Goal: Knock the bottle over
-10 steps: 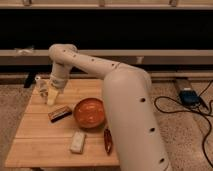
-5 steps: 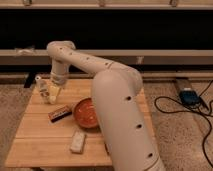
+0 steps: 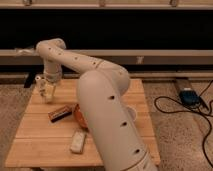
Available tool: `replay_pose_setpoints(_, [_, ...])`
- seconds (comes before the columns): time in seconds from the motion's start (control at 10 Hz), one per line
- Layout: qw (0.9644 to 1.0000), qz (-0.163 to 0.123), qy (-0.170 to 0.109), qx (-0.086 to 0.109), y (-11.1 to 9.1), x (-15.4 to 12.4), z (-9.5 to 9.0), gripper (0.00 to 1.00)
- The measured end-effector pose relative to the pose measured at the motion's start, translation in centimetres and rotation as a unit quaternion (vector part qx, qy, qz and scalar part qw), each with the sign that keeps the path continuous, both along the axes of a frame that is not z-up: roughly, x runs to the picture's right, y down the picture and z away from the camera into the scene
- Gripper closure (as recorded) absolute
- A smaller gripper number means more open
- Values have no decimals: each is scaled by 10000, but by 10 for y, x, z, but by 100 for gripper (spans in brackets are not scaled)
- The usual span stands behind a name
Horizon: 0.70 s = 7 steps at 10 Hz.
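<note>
At the far-left corner of the surface, the gripper, open or closed impossible to tell, hangs just beside one upright bottle; one brown block and one white bar lie nearer the front edge.

Wooden tabletop carries all items. The bottle stands upright at the far left corner, white cap uppermost. The claw, at the end of the white arm, hangs well above the tabletop just beside the bottle, on its picture-right side; contact cannot be confirmed. A brown-black block lies nearer the middle. An orange bowl is partly hidden behind the arm. A flat white bar lies near the front edge.
</note>
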<state>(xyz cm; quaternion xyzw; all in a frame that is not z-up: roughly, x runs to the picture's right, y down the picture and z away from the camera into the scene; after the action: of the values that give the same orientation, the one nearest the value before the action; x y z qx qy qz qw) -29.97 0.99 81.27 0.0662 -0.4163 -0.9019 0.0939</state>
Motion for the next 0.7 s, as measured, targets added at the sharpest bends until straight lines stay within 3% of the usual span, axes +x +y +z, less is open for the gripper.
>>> replay_pose_setpoints(0.3, [9994, -1, -39, 335, -11, -23, 8, 20])
replay_pose_setpoints(0.7, [9977, 261, -332, 539, -17, -54, 15, 20])
